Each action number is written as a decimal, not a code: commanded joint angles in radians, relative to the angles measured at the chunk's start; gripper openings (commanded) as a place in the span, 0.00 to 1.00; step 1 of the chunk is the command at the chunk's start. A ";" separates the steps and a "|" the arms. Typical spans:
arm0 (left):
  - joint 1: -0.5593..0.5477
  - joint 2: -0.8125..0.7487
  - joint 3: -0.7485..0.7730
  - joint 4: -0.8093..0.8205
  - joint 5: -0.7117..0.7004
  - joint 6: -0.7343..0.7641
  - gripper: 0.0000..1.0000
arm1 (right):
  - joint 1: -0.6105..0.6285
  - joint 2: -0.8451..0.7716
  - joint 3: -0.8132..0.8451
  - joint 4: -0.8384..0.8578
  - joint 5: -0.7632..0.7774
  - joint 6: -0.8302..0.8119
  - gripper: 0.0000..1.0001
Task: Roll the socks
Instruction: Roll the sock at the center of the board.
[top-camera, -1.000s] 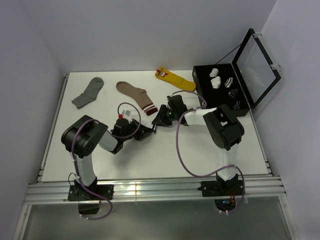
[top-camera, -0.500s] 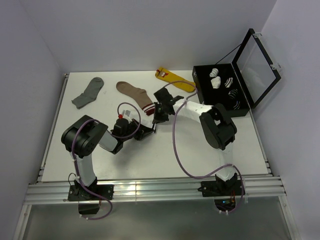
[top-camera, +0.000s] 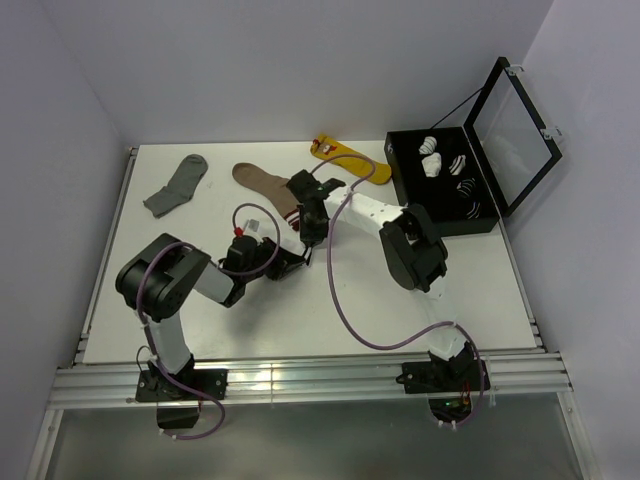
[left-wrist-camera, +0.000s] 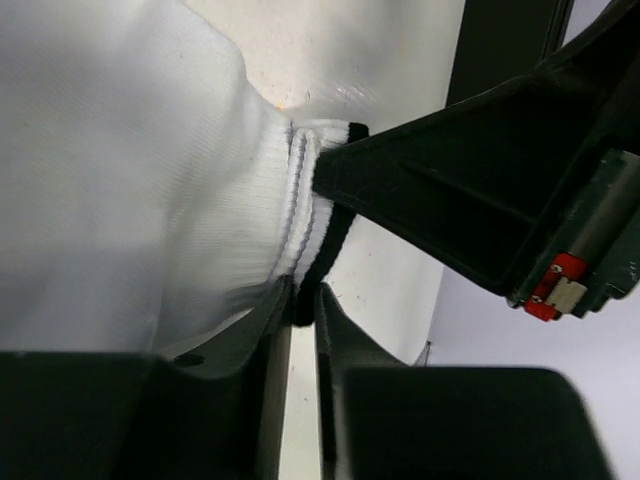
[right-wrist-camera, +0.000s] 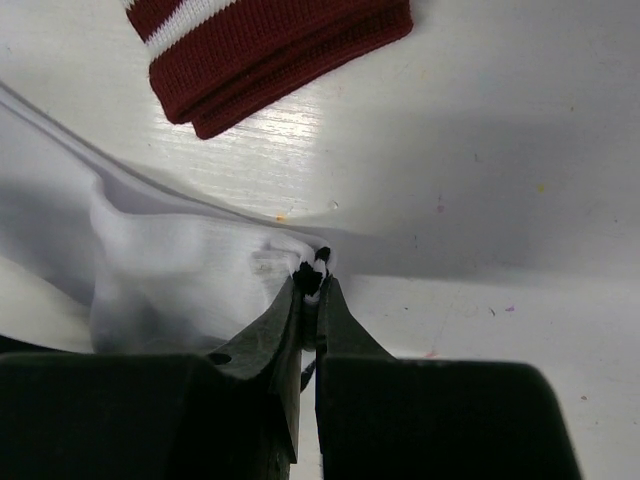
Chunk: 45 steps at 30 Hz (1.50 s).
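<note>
Right hand leftward, socks within it

The socks run off the left wrist view's top and left edges, and from above the left gripper and right gripper hide most of them. The white bundles in the black box are too small to make out
</note>
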 joint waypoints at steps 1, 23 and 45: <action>-0.009 -0.071 -0.017 -0.204 -0.092 0.116 0.20 | 0.011 0.044 0.041 -0.076 0.090 -0.019 0.00; -0.245 -0.158 0.271 -0.631 -0.560 0.432 0.40 | 0.018 0.044 0.055 -0.079 0.081 -0.014 0.00; -0.120 -0.098 0.158 -0.555 -0.292 0.197 0.00 | -0.048 -0.262 -0.378 0.425 -0.225 0.033 0.25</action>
